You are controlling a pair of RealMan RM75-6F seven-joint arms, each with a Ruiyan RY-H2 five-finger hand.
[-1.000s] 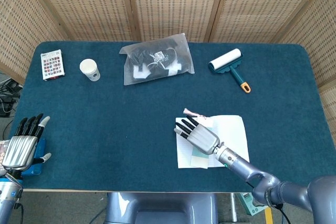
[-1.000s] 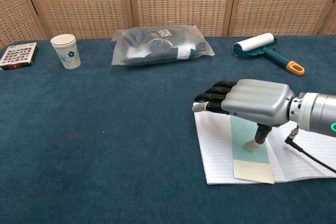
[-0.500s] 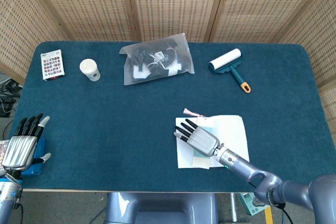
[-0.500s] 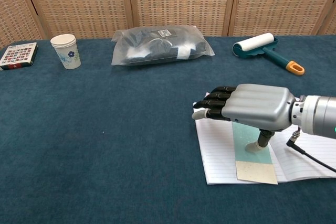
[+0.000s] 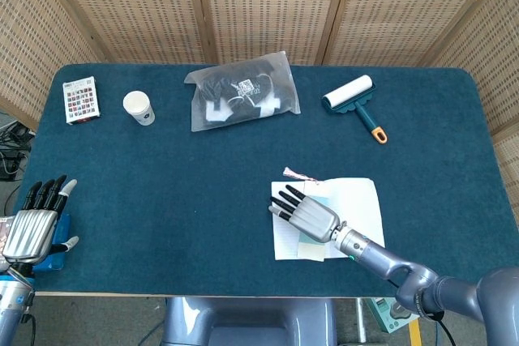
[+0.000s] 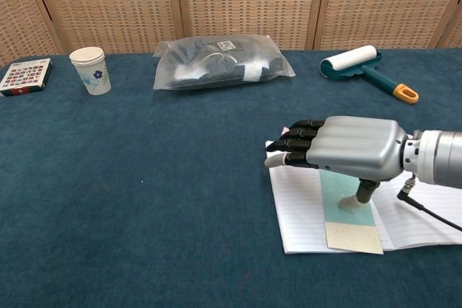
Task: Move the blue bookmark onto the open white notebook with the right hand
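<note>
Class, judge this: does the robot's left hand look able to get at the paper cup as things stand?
Probably yes: the left hand hangs open at the near edge, and only bare cloth lies between it and the paper cup.

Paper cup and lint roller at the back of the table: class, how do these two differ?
The paper cup stands upright at the back left; the lint roller lies flat at the back right. The cup is white with a small blue print; the roller has a white roll, teal frame and orange handle tip. Neither hand touches either.
</note>
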